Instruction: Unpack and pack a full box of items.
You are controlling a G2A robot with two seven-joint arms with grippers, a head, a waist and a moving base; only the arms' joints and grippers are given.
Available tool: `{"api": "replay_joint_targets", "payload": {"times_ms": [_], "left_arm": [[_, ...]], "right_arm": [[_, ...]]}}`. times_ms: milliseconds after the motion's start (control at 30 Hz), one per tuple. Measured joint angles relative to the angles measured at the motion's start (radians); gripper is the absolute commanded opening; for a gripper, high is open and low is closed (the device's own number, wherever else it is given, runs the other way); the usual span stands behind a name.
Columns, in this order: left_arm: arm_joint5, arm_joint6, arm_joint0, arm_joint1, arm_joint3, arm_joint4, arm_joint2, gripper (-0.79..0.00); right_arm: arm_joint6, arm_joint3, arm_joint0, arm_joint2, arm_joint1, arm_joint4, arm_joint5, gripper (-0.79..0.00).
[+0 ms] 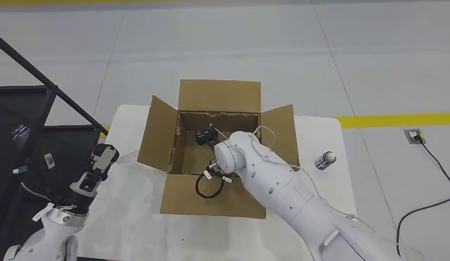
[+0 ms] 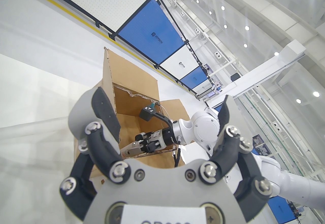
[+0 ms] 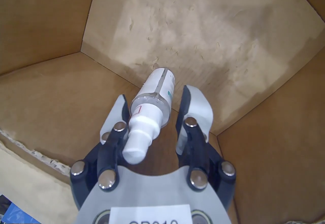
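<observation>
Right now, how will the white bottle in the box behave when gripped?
The white bottle is round and smooth, so it may roll or slip inside the open right gripper. It looks like a small plastic body, so it is probably light and stiff.

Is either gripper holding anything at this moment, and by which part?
Nothing is gripped. The right gripper, open inside the cardboard box, straddles a white spray bottle near its shoulder, with a gap on one side. The left gripper is open and empty.

Bottle point(image 3: 158, 87) inside the box point(image 1: 219, 94) at table point(image 1: 126, 191) centre, can point(image 1: 325, 160) to its right.
</observation>
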Motion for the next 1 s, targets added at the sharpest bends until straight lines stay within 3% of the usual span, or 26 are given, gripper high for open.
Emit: {"api": "replay_joint_targets", "payload": {"times_ms": [33, 233, 433, 633, 1000], "left_arm": [[0.0, 0.0, 0.0, 0.0, 0.0, 0.0, 0.0, 0.0], [0.0, 0.0, 0.0, 0.0, 0.0, 0.0, 0.0, 0.0], [0.0, 0.0, 0.0, 0.0, 0.0, 0.0, 0.0, 0.0], [0.0, 0.0, 0.0, 0.0, 0.0, 0.0, 0.0, 0.0], [0.0, 0.0, 0.0, 0.0, 0.0, 0.0, 0.0, 0.0]], "right_arm": [[-0.006, 0.012, 0.005, 0.0, -0.004, 0.002, -0.007, -0.785], [-0.02, 0.019, 0.031, 0.004, -0.019, -0.003, -0.035, -0.785], [-0.02, -0.122, 0.045, 0.063, 0.003, -0.041, -0.022, -0.785], [0.08, -0.458, -0.052, 0.173, 0.075, -0.187, 0.024, -0.785], [0.26, -1.123, -0.397, 0.439, 0.19, -0.591, 0.04, -0.785]]}}
